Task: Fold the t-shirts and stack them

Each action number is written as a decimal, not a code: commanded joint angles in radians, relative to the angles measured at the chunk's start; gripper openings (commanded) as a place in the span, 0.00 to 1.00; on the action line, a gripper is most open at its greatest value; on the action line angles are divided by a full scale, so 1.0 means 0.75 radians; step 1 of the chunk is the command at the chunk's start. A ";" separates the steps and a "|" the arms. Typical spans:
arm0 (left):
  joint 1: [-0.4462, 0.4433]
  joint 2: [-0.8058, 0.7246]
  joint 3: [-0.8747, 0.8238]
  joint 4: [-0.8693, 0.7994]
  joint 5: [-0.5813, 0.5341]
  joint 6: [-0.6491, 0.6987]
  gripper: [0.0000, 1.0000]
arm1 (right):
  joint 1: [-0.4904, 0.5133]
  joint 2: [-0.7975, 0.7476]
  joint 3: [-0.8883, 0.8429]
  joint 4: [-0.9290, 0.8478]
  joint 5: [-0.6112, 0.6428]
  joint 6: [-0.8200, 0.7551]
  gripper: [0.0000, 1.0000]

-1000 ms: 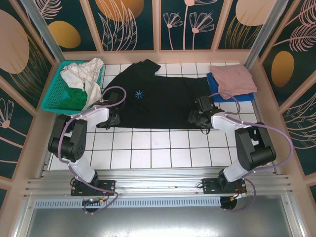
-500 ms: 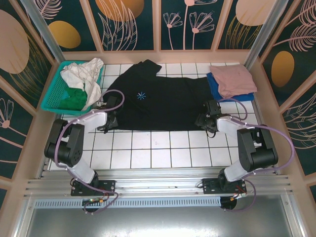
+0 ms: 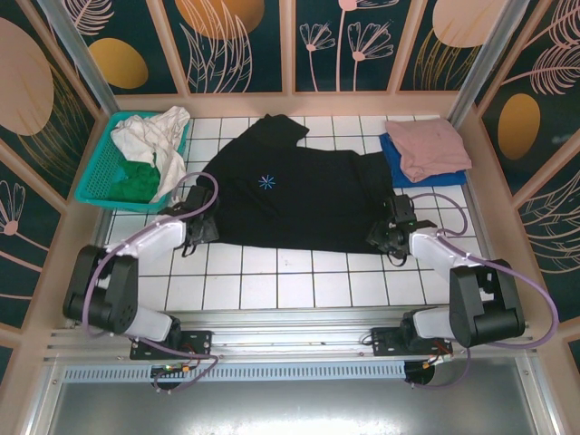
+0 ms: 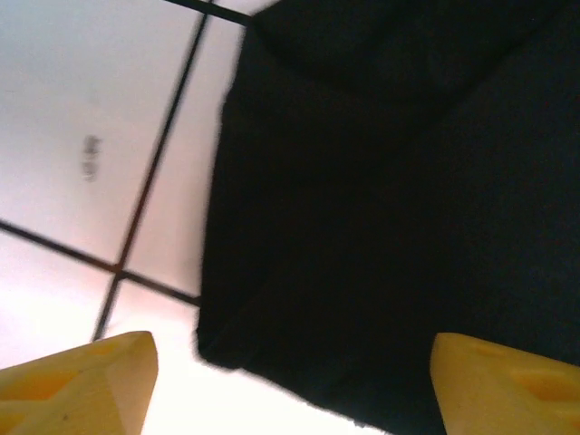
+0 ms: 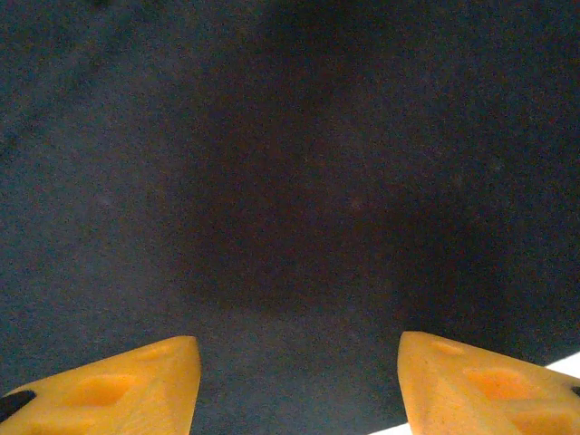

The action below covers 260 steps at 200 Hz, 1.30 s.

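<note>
The task looks partly done. At the far right corner of the table (image 3: 272, 281), a pink tee (image 3: 424, 145) lies folded on top of a folded blue tee (image 3: 391, 165), so a stack of two is made. The black tee (image 3: 299, 195) is not yet folded. It is spread flat across the middle of the table, chest mark up, with its right end just beside the stack and its left end near the basket (image 3: 98, 172) at the far left corner. The left gripper (image 3: 198, 227) sits low at the tee's near left edge. In the left wrist view its yellow fingers (image 4: 100, 381) stand wide apart with nothing between them, and the cloth's edge and bare tile lie just beyond the tips. The right gripper (image 3: 390, 234) sits at the tee's near right corner. Its wrist view shows the jaws parted over flat black cloth, with no fold caught in them. So neither arm holds the shirt, which seems laid out and ready for its first fold. The whole fold of the black tee is left, and then its move onto the pink one. White cloth (image 3: 149, 134) and green cloth (image 3: 136, 178) lie bunched in the basket; whether these are more tees to fold cannot be told.
</note>
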 commanded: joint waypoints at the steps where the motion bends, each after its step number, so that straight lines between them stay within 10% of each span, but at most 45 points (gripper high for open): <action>1: 0.005 0.118 0.058 0.053 0.046 0.056 0.81 | -0.009 0.011 0.075 -0.015 -0.001 -0.015 0.60; 24: 0.005 0.199 0.046 0.083 0.055 0.034 0.70 | -0.012 0.009 0.085 0.002 -0.001 -0.012 0.60; 66: 0.005 0.125 -0.010 0.031 -0.021 -0.008 0.00 | -0.060 0.018 0.062 -0.008 -0.001 -0.013 0.60; 158: 0.001 -0.463 -0.283 -0.099 0.191 -0.276 0.00 | -0.073 -0.110 -0.227 -0.042 -0.080 0.149 0.52; 183: 0.001 -0.622 -0.265 -0.199 0.114 -0.348 0.42 | -0.073 -0.244 -0.222 -0.121 -0.057 0.172 0.49; 201: 0.000 -0.697 -0.209 -0.222 0.040 -0.343 0.48 | -0.073 -0.313 -0.143 -0.164 -0.028 0.153 0.49; 260: -0.022 -0.129 0.174 0.012 0.201 -0.086 0.61 | -0.071 -0.158 0.068 0.070 -0.115 0.073 0.49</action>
